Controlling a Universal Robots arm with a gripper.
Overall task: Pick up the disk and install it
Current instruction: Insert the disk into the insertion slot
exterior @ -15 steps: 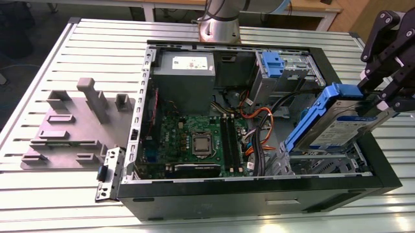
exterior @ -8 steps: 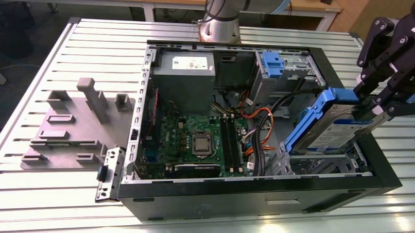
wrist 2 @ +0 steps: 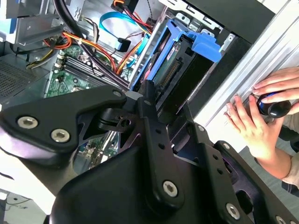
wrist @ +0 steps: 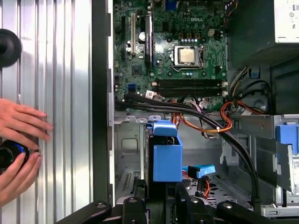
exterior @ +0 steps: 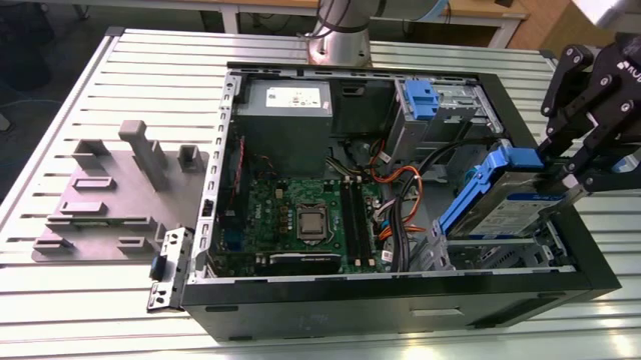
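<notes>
**Disk clamped, tilted over the drive bay**

Exterior view: gripper [exterior: 559,178] closed down onto the disk [exterior: 506,212], jaws on the high end of its blue carrier. Held tilted, low end down inside the open PC case [exterior: 401,304], at the case corner toward the exterior view's right. Not lying flat in the bay. Also in the case: motherboard [exterior: 300,217] on the floor, power-supply box [exterior: 288,112] against the far wall, second blue carrier [exterior: 428,96] in the far drive cage. On the slatted table [exterior: 150,82], beside the case toward the exterior view's left: grey fixture plate [exterior: 110,199].

Second wrist view: looking past black gripper links at the disk's connector edge and blue carrier tab, close to the case's black rim. On the table slats just outside that wall: one hand [wrist 2: 250,123] flat, other hand [wrist 2: 280,86] over a small black-and-blue object [wrist 2: 272,106] (cannot tell what).

First wrist view: blue carrier end-on between the jaws, above bare bay metal at the case edge. Beyond it, cable bundle [wrist: 205,119], then motherboard. Same hands on the slats, cupped round the black-and-blue object.
</notes>
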